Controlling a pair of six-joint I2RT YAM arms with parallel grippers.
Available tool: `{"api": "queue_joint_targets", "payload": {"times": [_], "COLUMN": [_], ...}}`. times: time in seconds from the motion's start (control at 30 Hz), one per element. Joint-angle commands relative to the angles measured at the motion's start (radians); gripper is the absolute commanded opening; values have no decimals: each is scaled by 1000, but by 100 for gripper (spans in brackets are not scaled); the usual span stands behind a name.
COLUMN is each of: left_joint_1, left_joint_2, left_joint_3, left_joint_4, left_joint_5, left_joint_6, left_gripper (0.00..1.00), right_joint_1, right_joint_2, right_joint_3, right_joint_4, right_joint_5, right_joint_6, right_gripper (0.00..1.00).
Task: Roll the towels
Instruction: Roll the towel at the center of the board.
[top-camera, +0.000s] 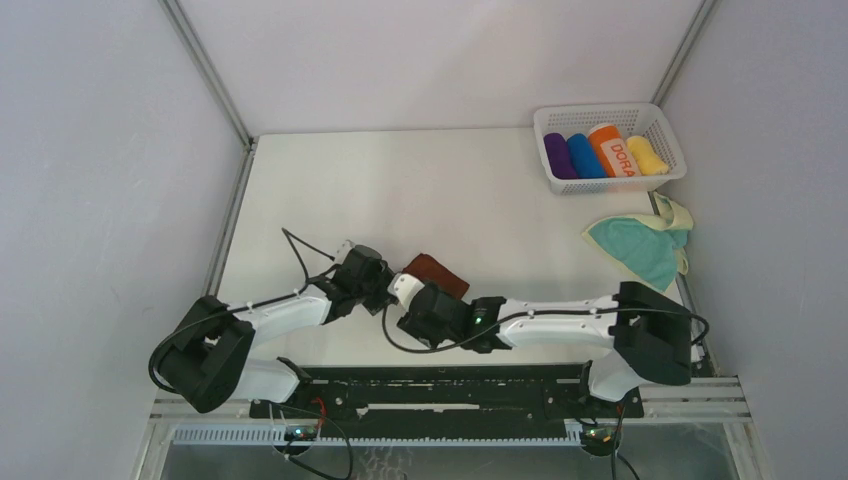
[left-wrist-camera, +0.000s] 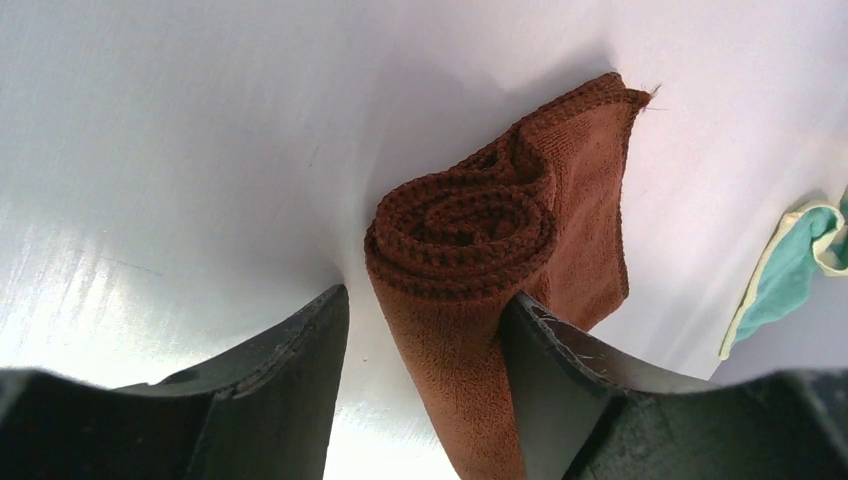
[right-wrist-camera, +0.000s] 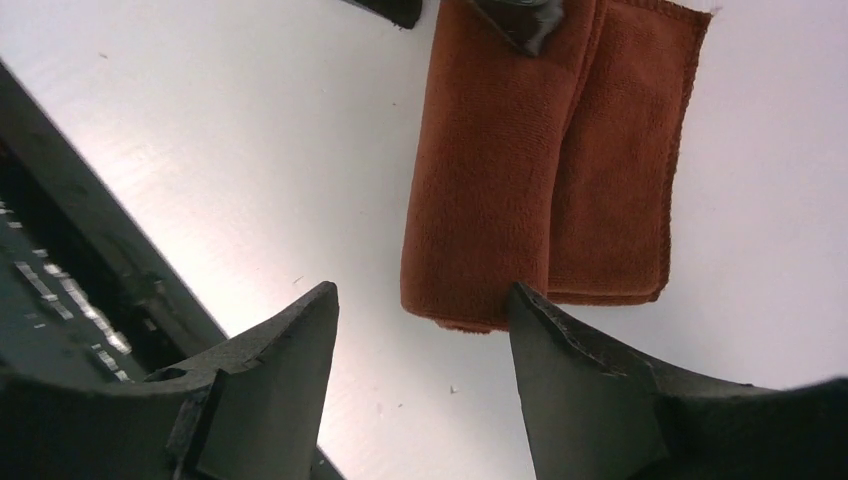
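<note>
My left pincer (left-wrist-camera: 422, 300): jaws apart, part-rolled rust-brown towel (left-wrist-camera: 470, 225) between them, touching one finger only. My right pincer (right-wrist-camera: 422, 295): jaws apart, empty, same towel just ahead. Teal towel (top-camera: 640, 248) lies on the tabletop (top-camera: 400, 190), well apart from both.

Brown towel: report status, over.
Left pincer open astride one end of the brown towel, right pincer open at the other. Towel partly rolled, flap flat. Teal towel crumpled, far right; nothing in the way.
</note>
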Motion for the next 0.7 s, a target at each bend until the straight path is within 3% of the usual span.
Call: {"api": "queue_joint_targets", "payload": {"times": [0.0, 0.23, 0.4, 0.53, 0.67], "left_joint_1": [-4, -4, -1, 3, 12], "left_joint_2": [34, 33, 10, -44, -167], "left_joint_3": [2, 11, 18, 14, -18], "left_joint_4": [-130, -144, -187, -234, -280], "left_joint_5": [-28, -34, -67, -91, -129], "left_joint_6": [26, 28, 38, 46, 41], "left_gripper": [63, 64, 65, 67, 77], "right_joint_1": [41, 74, 68, 44, -24], "right_joint_2": [94, 270, 294, 253, 211], "right_joint_3": [61, 101, 100, 111, 125], "right_joint_4": [30, -2, -42, -49, -24], "right_joint_5": [180, 256, 225, 20, -288], "right_joint_6": [-113, -126, -96, -73, 0], "right_gripper": [62, 58, 48, 32, 24]}}
